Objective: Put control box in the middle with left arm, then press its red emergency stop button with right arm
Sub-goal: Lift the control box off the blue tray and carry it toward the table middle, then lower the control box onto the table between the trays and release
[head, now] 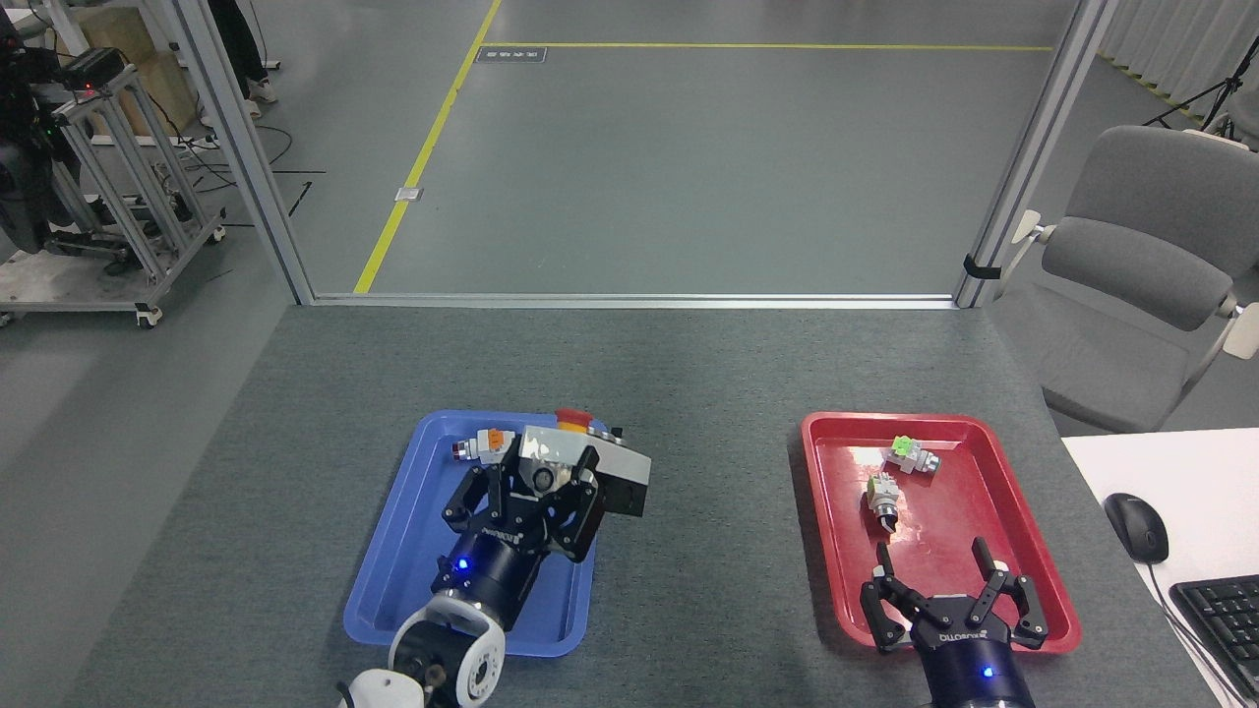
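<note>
The control box point(612, 470), light grey on top with a black base, hangs over the right rim of the blue tray point(398, 560), tilted. My left gripper point(536, 482) is shut on its near end, fingers wrapped around both sides. The red emergency stop button point(572, 420) with its yellow collar sticks out at the box's gripped end. My right gripper point(946, 590) stands open over the near end of the red tray point(1033, 551), far to the right of the box, with nothing between its fingers.
A small grey switch part with an orange tip point(482, 445) lies in the blue tray's far end. Two small switch parts, one green-topped point(909, 453) and one black-knobbed point(882, 500), lie in the red tray. A mouse point(1136, 526) and keyboard point(1220, 615) sit at the right.
</note>
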